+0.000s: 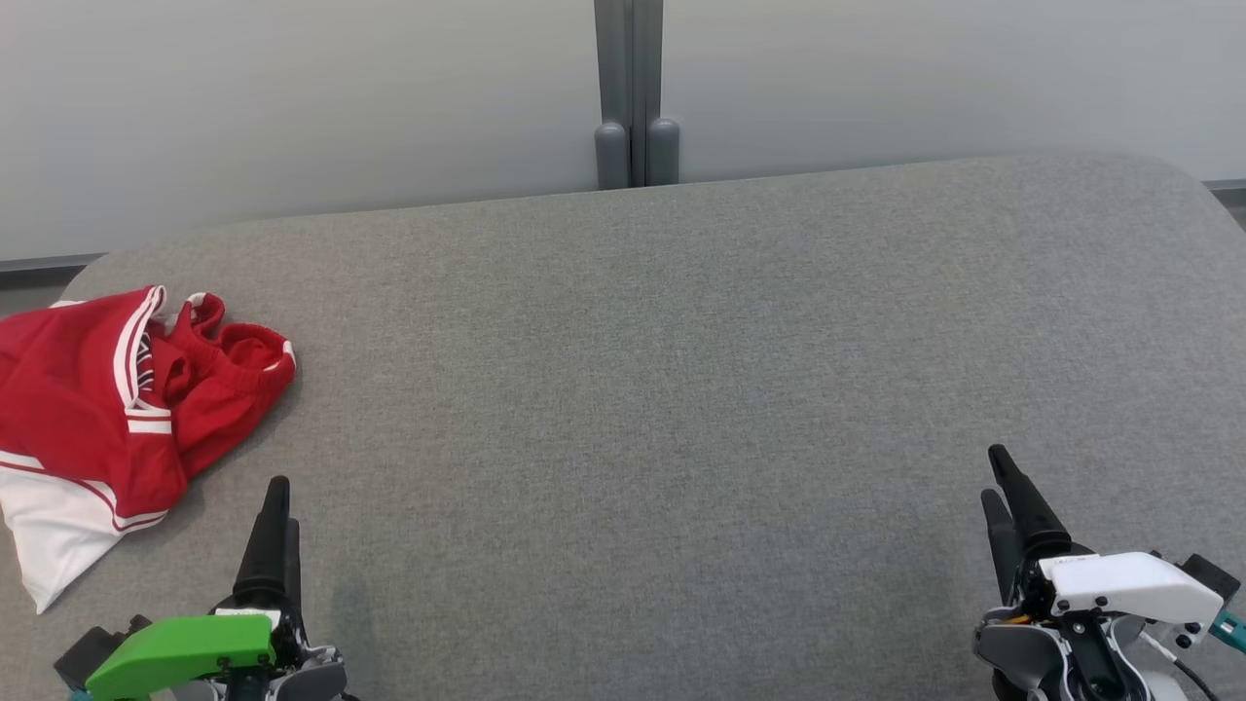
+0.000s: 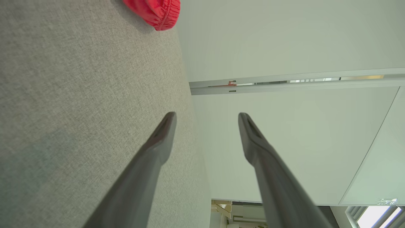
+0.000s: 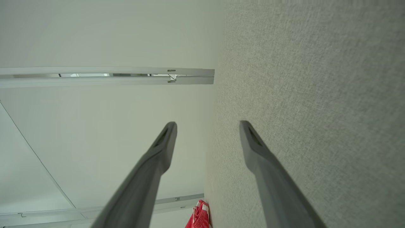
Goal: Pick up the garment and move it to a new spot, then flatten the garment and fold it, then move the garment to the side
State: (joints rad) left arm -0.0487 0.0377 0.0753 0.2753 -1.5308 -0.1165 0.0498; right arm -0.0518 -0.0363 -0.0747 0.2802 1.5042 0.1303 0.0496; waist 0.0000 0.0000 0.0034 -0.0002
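The garment point(image 1: 107, 419) is a red top with white stripes and a white panel, lying crumpled at the left edge of the grey table point(image 1: 662, 389). A red hem of the garment point(image 2: 155, 12) shows at the top of the left wrist view, and a small bit of the garment point(image 3: 199, 217) at the bottom of the right wrist view. My left gripper point(image 1: 277, 501) hovers low at the front left, just right of the garment, open and holding nothing. My right gripper point(image 1: 998, 477) is at the front right, far from the garment, open and holding nothing.
A pale wall with a grey post point(image 1: 631, 97) rises behind the table's far edge. The table's rounded corners lie at the far left and far right.
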